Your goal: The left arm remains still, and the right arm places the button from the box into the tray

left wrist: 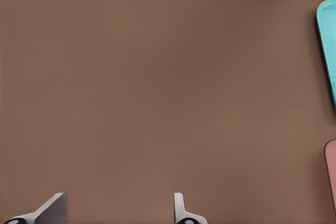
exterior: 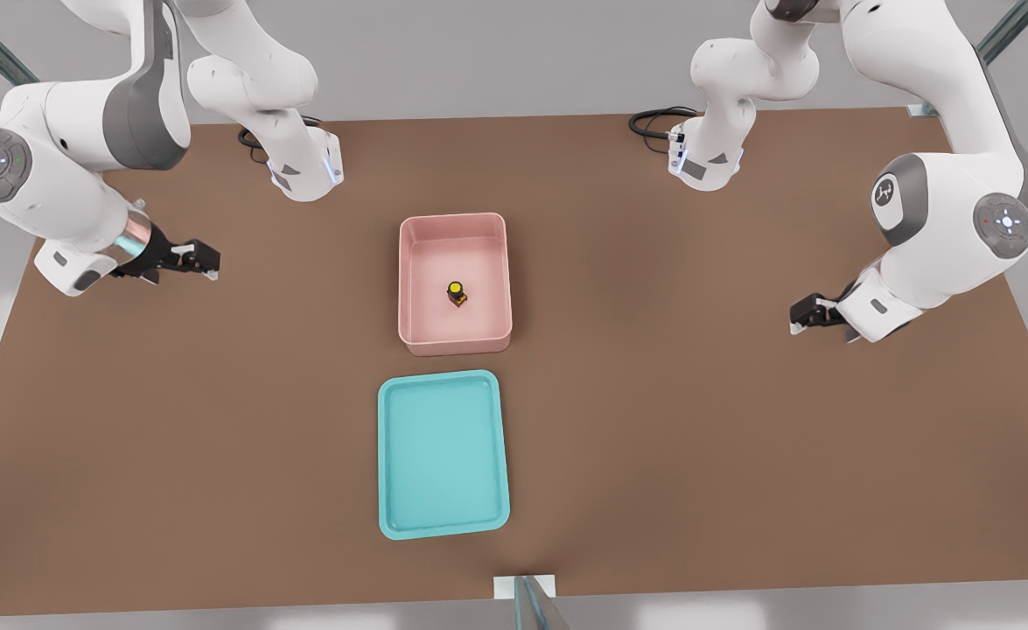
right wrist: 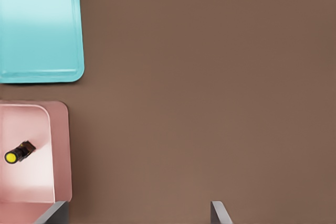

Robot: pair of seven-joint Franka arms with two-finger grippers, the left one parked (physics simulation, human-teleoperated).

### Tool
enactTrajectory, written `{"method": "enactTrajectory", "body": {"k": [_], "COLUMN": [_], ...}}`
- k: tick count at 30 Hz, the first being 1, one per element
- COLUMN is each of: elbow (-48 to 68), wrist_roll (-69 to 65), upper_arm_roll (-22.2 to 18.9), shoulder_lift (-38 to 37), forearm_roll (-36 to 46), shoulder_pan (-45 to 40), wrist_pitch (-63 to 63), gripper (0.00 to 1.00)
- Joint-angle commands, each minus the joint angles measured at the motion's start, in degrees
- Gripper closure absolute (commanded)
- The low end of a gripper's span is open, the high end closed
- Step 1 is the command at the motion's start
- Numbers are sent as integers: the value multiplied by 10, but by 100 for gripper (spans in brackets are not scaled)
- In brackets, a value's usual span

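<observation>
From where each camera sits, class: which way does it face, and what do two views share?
Front view: high, facing both arms; gripper hovers at the front view's left, off the box.
Right wrist view: looks down past its open fingertips at tray, box and button.
Left wrist view: mostly table, own fingertips.
All views share the tray.

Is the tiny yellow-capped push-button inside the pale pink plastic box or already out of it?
Inside: the tiny yellow-capped push-button sits on the floor of the pale pink plastic box. The right arm's end effector is off to the front view's left.
</observation>
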Motion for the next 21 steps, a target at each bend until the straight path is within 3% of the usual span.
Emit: {"method": "enactTrajectory", "body": {"k": [1,2,5,9,11,16,21], "elbow": [0,1,13,38,61,52,-158], "wrist_roll": [1,17,194,303,303,476,474], "upper_arm_roll": [1,5,11,19,24,30,31], "shoulder_lift": [0,5,39,59,87,130,96], "forearm_roll": [2,6,18,70,-3,28,27], "shoulder_pan": [-8,-1,170,231,310,410,414], "wrist_pitch": [8,9,15,58,67,100,306], "gripper": [0,0,0,0,0,0,0]}}
